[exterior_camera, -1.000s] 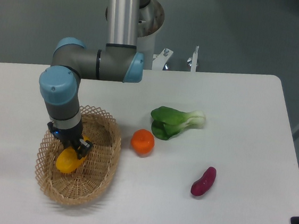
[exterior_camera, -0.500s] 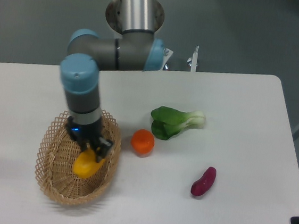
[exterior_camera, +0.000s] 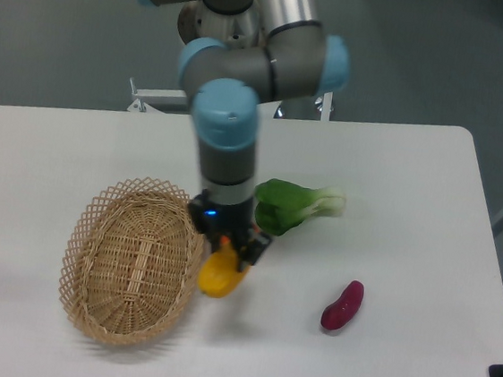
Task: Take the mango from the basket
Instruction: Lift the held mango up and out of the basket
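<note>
White table [exterior_camera: 398,168] sitting in front of a plain grey floor, nothing fancy going on back there. The basket [exterior_camera: 95,303] is my landmark here, sitting toward the near left part of the table.

Task-wise this is looking pretty much done. The gripper [exterior_camera: 230,249] is hanging just right of the basket's rim with its fingers clamped on the mango [exterior_camera: 221,274], and the mango is sitting outside the basket, just beside its right edge, looking lifted clear of the table, though I can't tell how high. All that's left, I'd guess, is holding it steady or carrying it wherever it's going.

The basket itself is showing nothing inside, just bare wicker weave.

Right of the basket, past the gripper, a green leafy vegetable [exterior_camera: 296,206] is lying partly behind the arm. Further right of the basket and nearer the front edge, a purple vegetable [exterior_camera: 343,305] is sitting well apart from everything. I'm not seeing an orange anywhere; the arm could be covering it.
</note>
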`<control>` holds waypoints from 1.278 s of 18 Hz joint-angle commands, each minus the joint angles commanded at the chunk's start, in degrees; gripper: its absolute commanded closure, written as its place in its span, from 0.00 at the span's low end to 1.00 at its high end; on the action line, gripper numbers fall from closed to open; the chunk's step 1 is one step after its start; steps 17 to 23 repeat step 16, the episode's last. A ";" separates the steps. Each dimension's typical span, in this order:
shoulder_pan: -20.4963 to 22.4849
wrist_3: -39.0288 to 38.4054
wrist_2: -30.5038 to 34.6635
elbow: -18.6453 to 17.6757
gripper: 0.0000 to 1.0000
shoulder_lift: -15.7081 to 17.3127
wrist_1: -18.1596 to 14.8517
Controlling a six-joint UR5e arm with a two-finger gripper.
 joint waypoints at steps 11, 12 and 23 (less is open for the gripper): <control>3.00 4.32 -1.06 0.62 0.56 -0.09 -0.62; 3.08 4.32 -1.06 0.62 0.56 -0.09 -0.62; 3.00 4.32 -1.14 0.62 0.56 -0.09 -0.54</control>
